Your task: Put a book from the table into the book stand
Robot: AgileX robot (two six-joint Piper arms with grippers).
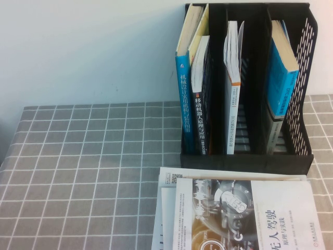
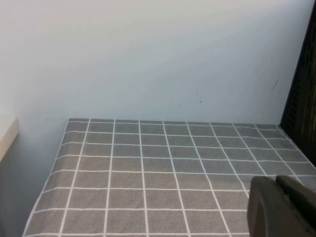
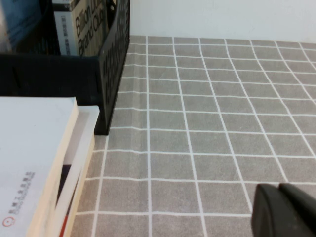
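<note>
A stack of books lies on the grey gridded table [image 1: 88,161] right in front of the book stand [image 1: 244,159]. The top book [image 1: 247,219] is white with a grey machine picture; it shows again in the right wrist view [image 3: 32,163]. The black stand holds several upright books. Neither arm shows in the high view. My left gripper [image 2: 276,180] hovers shut and empty over bare cloth left of the stand [image 2: 302,103]. My right gripper [image 3: 279,187] is shut and empty over cloth to the right of the stand [image 3: 112,64] and stack.
A pale wall runs behind the table. In the stand, a blue book [image 1: 185,94] and a dark book [image 1: 201,109] fill the left compartment, a white book [image 1: 233,94] the middle, a blue book [image 1: 281,78] the right.
</note>
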